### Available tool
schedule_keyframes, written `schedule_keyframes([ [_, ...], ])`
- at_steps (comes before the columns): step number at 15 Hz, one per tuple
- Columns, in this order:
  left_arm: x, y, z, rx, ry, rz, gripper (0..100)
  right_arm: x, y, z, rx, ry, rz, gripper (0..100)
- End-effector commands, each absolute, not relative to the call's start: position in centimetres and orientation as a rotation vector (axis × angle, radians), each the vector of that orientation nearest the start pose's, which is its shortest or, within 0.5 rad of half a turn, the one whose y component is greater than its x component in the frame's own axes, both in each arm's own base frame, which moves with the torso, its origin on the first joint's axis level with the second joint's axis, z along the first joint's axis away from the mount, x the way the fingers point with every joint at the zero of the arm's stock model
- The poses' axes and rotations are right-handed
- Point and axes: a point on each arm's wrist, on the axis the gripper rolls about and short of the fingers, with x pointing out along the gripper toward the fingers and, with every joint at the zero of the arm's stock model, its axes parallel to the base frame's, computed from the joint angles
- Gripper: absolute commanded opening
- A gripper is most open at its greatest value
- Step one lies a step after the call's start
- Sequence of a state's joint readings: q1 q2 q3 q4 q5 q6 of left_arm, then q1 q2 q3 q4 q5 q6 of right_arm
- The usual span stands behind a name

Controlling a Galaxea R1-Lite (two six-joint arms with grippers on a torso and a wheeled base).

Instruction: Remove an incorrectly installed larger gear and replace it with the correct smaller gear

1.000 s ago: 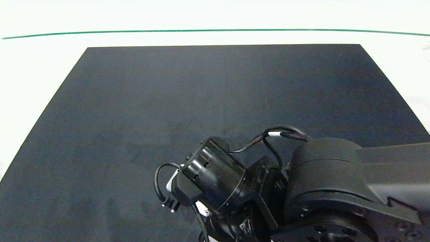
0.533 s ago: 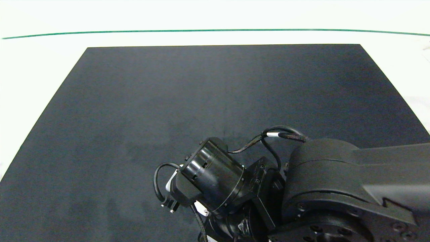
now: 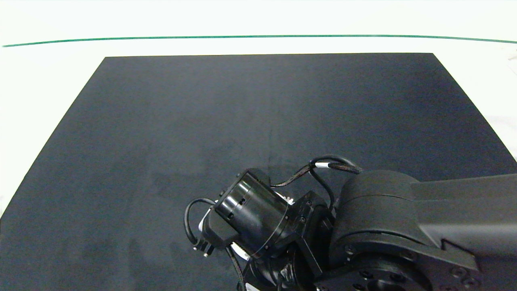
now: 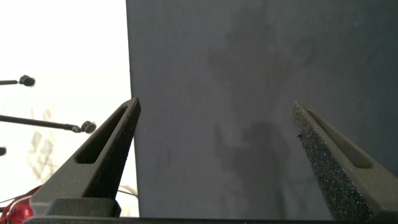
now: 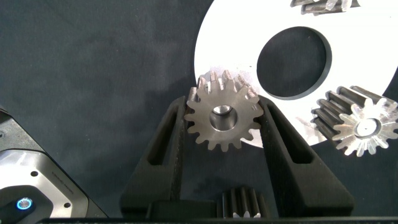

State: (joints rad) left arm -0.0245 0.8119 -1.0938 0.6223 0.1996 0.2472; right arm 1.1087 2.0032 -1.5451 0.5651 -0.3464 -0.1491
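The black mat fills most of the table, and my right arm comes across its near edge from the right. Over the last second that arm has slid a little further left and toward the near edge, and a small white toothed sliver now shows just behind the wrist that was covered before. I take this as a slight lowering of the closed gripper, not the start of carrying something away. Under the wrist lies a white disc with a round hole. My right gripper is closed on the larger gear, one finger against the teeth on each side, and the gear sits over the rim of the disc. I cannot tell whether it is already lifted clear. If it is, the removal half is nearly done and the fitting is all still ahead. My left gripper is empty, with its fingers spread wide over the mat's edge. A bright-centred spur gear sits on the disc, another gear is at its far rim, and a small dark gear is between my finger bases. I cannot identify the smaller gear with certainty.
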Motion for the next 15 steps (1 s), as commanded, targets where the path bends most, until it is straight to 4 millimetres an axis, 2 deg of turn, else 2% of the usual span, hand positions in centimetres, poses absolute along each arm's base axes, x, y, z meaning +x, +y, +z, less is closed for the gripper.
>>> schedule_keyframes([
  [1,3.7,0.4,30.4,0.287,0.364,0.131,100,17.1,32.7,17.5,-0.838,0.740,0.756,22],
  [3,3.7,0.4,30.4,0.287,0.364,0.131,100,17.1,32.7,17.4,-0.839,0.741,0.755,22],
  [4,3.7,0.4,30.4,0.287,0.364,0.131,100,17.1,32.7,17.5,-0.838,0.740,0.756,100],
  [11,3.7,0.4,30.4,0.287,0.364,0.131,100,17.1,32.6,18.1,-0.822,0.725,0.756,100],
  [12,3.7,0.4,30.4,0.287,0.364,0.131,100,17.0,32.0,18.8,-0.806,0.712,0.749,100],
  [13,3.7,0.4,30.4,0.287,0.365,0.130,100,17.0,30.6,20.7,-0.765,0.680,0.738,100],
  [15,3.8,0.4,30.4,0.284,0.362,0.131,100,17.7,28.4,22.8,-0.717,0.644,0.672,100],
])
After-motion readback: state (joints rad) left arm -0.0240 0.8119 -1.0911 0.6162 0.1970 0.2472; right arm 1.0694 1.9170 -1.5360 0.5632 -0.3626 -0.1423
